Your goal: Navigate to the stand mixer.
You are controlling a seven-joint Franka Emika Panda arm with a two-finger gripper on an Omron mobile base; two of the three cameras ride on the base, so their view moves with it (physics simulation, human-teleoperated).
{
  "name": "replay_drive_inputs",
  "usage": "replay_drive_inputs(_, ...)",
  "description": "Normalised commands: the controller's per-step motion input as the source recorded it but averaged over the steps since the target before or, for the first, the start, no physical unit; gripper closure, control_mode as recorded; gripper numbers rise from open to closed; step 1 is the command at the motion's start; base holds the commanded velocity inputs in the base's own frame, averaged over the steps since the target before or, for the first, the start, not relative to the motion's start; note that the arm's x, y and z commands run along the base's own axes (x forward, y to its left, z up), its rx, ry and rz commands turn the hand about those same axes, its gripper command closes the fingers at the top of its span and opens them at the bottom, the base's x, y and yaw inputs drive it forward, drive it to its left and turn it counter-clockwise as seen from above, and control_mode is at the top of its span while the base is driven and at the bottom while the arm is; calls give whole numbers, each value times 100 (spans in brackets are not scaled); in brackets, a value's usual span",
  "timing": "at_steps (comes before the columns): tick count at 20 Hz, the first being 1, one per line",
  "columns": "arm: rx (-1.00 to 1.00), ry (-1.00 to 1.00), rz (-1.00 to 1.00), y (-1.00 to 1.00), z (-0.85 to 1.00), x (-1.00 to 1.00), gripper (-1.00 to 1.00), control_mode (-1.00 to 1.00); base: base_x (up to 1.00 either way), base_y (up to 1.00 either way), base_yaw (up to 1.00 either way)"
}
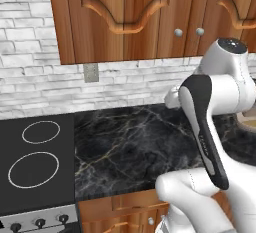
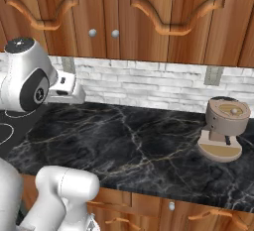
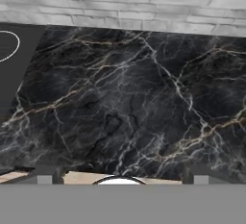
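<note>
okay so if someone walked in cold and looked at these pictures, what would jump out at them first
Probably the black marble counter with its pale veins, running under carved wooden cabinets and a white brick backsplash. Next, the stand mixer with its rounded beige head, standing alone at the counter's right end. At the left end lies a black cooktop with white burner rings.

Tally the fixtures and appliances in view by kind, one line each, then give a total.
Beige countertop appliance: 1
Cooktop: 1
Burner rings: 2
Wall outlets: 2
Round cabinet knobs: 4
Total: 10
</note>
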Motion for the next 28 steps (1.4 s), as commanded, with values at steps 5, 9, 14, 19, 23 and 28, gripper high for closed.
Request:
replay_drive_inputs(5, -1, -17, 0, 0, 60, -66, -100, -100, 0, 0, 0)
replay_drive_inputs(9, 0, -9, 0, 0, 30, -29, -100, 100, -30, 0, 0)
replay_drive_inputs(14, 0, 0, 0, 0, 0, 0, -100, 100, -83, 23, 0)
replay_drive_inputs(19, 0, 0, 0, 0, 0, 0, -100, 100, -67, 85, 12)
replay_drive_inputs(23, 0, 0, 0, 0, 0, 0, -100, 100, -1, 92, 66)
replay_drive_inputs(28, 0, 0, 0, 0, 0, 0, -100, 100, 3, 47, 83)
